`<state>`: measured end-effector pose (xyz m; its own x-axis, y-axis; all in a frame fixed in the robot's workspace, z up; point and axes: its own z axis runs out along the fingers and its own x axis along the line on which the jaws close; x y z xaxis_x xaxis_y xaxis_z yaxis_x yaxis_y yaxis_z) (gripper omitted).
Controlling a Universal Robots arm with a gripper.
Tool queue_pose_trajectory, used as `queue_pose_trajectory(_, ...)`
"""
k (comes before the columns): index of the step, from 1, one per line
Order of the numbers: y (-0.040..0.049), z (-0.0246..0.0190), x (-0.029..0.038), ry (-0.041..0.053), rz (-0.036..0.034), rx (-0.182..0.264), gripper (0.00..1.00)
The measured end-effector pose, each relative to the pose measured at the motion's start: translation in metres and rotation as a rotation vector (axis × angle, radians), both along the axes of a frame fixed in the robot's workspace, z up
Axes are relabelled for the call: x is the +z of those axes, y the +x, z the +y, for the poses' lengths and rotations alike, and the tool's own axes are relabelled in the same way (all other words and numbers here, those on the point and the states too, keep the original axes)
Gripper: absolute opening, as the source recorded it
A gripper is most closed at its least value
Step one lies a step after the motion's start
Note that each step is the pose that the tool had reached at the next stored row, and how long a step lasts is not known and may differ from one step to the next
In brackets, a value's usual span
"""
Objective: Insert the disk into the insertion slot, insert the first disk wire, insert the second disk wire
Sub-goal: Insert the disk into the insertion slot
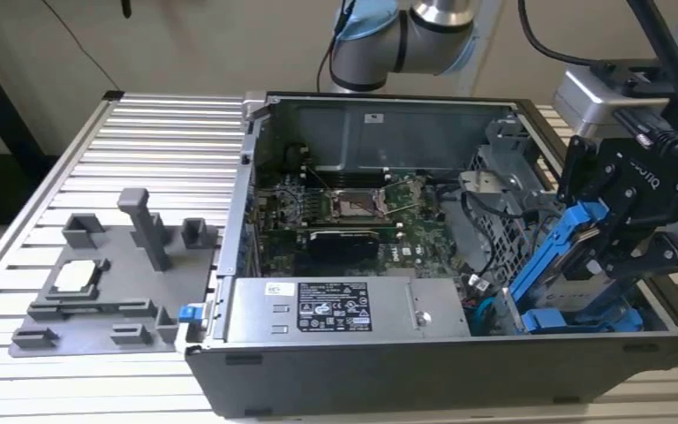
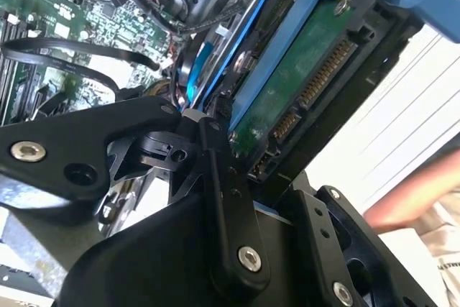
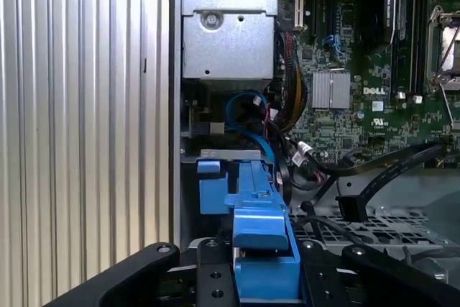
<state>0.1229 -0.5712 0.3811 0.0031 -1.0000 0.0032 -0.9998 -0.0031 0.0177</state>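
Note:
My gripper (image 1: 607,252) is shut on the disk (image 1: 561,265), a silver drive in a bright blue carrier. The disk hangs steeply tilted over the front corner of the open computer case, at the exterior view's right. Its lower end reaches down towards the insertion slot (image 1: 586,320), a bay of the grey cage where more blue plastic shows. In the second wrist view the disk's green circuit board (image 2: 302,84) and its connectors face the camera, with black fingers (image 2: 223,199) alongside. The first wrist view has the blue carrier (image 3: 262,249) between the fingers, with a blue wire (image 3: 248,102) and a black wire's plug (image 3: 352,208) nearby.
A grey power-supply box (image 1: 339,309) lies along the case's front beside the bay. The motherboard (image 1: 363,208) fills the case's middle. Left of the case, a grey fixture (image 1: 103,283) sits on the ribbed table. A person's arm (image 2: 410,203) is beside the case.

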Motion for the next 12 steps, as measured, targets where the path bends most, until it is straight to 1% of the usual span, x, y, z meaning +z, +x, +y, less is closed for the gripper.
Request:
queue_pose_trajectory(6,0.0,0.0,-0.0004,0.0,0.0001,0.0,0.33)
queue_pose_trajectory(7,-0.0001,0.0,-0.0004,-0.0001,0.0004,0.0,0.34)
queue_pose_trajectory(9,0.0,0.0,-0.0004,-0.0001,0.0001,0.0,0.34)
queue_pose_trajectory(10,0.0,0.0,-0.0004,-0.0001,0.0001,0.0,0.4)
queue_pose_trajectory(12,0.0,0.0,-0.0002,0.0002,0.0001,0.0,0.4)
